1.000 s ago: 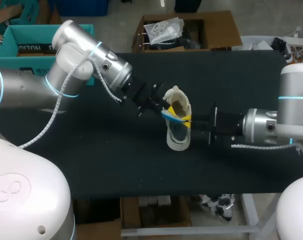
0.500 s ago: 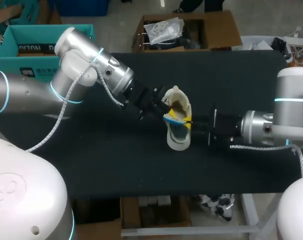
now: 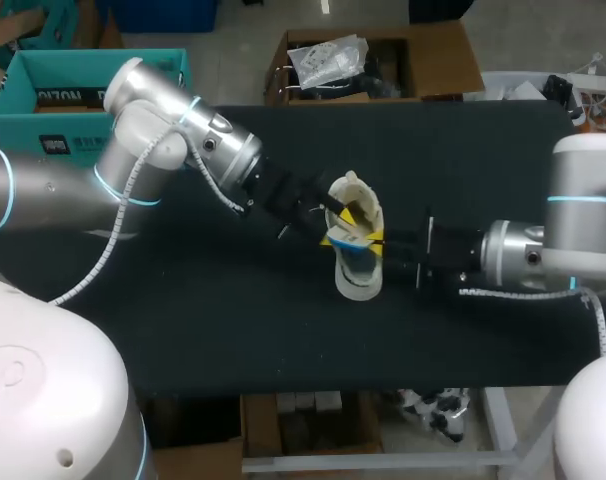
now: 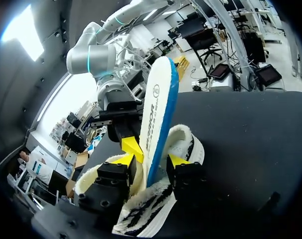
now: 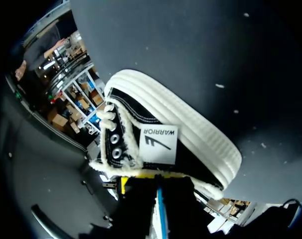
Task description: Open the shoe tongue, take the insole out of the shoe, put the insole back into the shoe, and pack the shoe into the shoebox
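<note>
1. Insole (image 4: pixel 158 109): white w/ blue edge, stands nearly upright, lower end down in the shoe (image 4: pixel 187 144), rest sticking up out of the opening.
2. L gripper (image 4: pixel 150 162): opening around the insole, one yellow tip each side of it, just above the shoe's rim. In head view the L gripper (image 3: pixel 333 222) sits at the shoe's (image 3: pixel 358 272) left side, over the opening; the insole (image 3: pixel 343 239) shows only as a small blue strip by the tips.
3. Shoe: black canvas upper, white sole + laces, on its sole near mid table (image 3: pixel 233 320), lengthwise front-to-back. In R wrist view the shoe (image 5: pixel 161 124) shows its side w/ white patch, right up against that camera's gripper.
4. R gripper (image 3: pixel 381 243): at the shoe's right side, touching it, directly opposite the L one, so the shoe lies between the two. In its own view the R gripper (image 5: pixel 151 186) is mostly dark behind the shoe's edge; can't tell if it's open or clamped. The insole's blue edge (image 5: pixel 158 199) runs down close by it.
5. L arm comes in from upper left, R arm from the right edge, both low over the table.
</note>
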`<state>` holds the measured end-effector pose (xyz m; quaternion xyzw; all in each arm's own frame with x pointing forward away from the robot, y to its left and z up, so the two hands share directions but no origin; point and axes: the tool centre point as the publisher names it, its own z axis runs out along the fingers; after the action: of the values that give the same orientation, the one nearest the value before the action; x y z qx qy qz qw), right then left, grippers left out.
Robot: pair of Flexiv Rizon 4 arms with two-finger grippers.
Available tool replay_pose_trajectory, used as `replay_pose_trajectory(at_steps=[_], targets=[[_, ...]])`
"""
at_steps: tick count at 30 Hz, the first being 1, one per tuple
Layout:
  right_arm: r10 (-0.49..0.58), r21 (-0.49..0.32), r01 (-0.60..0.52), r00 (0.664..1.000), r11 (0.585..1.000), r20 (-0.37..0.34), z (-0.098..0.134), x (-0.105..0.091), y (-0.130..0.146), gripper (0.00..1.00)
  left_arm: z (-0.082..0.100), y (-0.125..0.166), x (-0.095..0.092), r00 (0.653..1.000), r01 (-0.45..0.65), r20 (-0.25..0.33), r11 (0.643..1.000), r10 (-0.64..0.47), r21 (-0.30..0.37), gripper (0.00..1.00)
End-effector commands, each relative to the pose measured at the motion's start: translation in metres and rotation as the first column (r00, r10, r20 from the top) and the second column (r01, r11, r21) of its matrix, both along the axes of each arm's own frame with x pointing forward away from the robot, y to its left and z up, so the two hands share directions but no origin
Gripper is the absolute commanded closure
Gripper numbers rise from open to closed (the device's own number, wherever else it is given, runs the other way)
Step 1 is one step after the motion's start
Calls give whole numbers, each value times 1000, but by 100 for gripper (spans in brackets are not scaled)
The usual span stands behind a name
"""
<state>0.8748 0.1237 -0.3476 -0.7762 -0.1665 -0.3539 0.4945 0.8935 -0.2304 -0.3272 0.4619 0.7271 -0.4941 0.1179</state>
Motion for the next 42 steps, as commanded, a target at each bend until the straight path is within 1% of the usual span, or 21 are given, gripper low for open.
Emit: replay_pose_trajectory(at_steps=[1, 5, 10, 11, 12, 16, 17, 18, 19, 20, 21, 22, 23, 24, 26, 27, 30, 31, 32, 33, 42], targets=[[-2, 13, 2, 1000, 1000, 7, -2, 0, -4, 100, 0, 5, -4, 1000, -2, 0, 999, 2, -34, 70], [1, 12, -1, 1000, 1000, 4, -4, 2, -3, 100, 1, 1, -6, 1000, 10, 2, 999, -10, -38, 73], [5, 13, -5, 1000, 1000, 2, -5, 2, -2, 100, 0, -6, -7, 1000, 22, 1, 999, -22, -43, 73], [6, 13, -6, 1000, 1000, 1, -5, 2, -2, 100, 1, -6, -7, 1000, 23, 1, 999, -23, -45, 80], [7, 13, -7, 1000, 1000, 1, -5, 1, -2, 100, 1, -7, -7, 1000, 24, 2, 999, -24, -45, 100], [7, 14, -7, 1000, 1000, 1, -1, -3, -3, 100, 1, -7, -7, 1000, 21, 11, 999, -21, -38, 100], [6, 14, -6, 1000, 1000, 2, 1, -4, -4, 83, 1, -6, -8, 1000, 20, 12, 999, -20, -38, 100], [6, 14, -6, 1000, 1000, 3, 4, -6, -3, 59, 1, -5, -8, 1000, 20, 14, 999, -19, -36, 100], [4, 7, -4, 1000, 1000, 8, 7, -9, -3, 20, 2, -5, -8, 1000, 19, 16, 999, -19, -36, 100], [3, 2, -3, 1000, 1000, 9, 10, -11, -2, 5, 2, -5, -9, 1000, 19, 19, 999, -19, -35, 100], [3, -1, -3, 1000, 1000, 10, 13, -14, -2, 2, 2, -5, -9, 1000, 20, 20, 999, -19, -34, 100], [3, -13, -3, 1000, 1000, 17, 17, -17, 0, 2, 2, -5, -9, 1000, 19, 21, 999, -19, -33, 100], [3, -13, -3, 1000, 1000, 18, 20, -19, 0, 3, 2, -5, -9, 1000, 19, 23, 999, -19, -33, 100], [4, -12, -4, 1000, 1000, 19, 23, -22, 1, 8, 2, -5, -9, 1000, 19, 24, 999, -18, -32, 100], [6, -17, -6, 1000, 1000, 24, 30, -26, 4, 27, 2, -5, -10, 1000, 18, 24, 999, -18, -31, 100], [9, -15, -9, 1000, 1000, 25, 33, -28, 6, 47, 2, -6, -10, 1000, 18, 25, 999, -18, -30, 100], [25, -33, -23, 999, 999, 36, 42, -34, 16, 60, 1, -7, -10, 999, 20, 28, 999, -19, -26, 100], [33, -36, -31, 999, 999, 38, 43, -35, 18, 67, 1, -8, -9, 999, 20, 28, 999, -19, -25, 100], [39, -40, -38, 998, 998, 43, 44, -36, 20, 81, 1, -8, -9, 999, 20, 29, 999, -20, -25, 100], [45, -45, -43, 998, 998, 45, 44, -36, 21, 100, 2, -8, -9, 999, 21, 30, 999, -20, -25, 100], [48, -53, -45, 997, 998, 62, 27, -24, 18, 100, -3, -7, -2, 999, 2, 42, 1000, -1, -6, 100]])
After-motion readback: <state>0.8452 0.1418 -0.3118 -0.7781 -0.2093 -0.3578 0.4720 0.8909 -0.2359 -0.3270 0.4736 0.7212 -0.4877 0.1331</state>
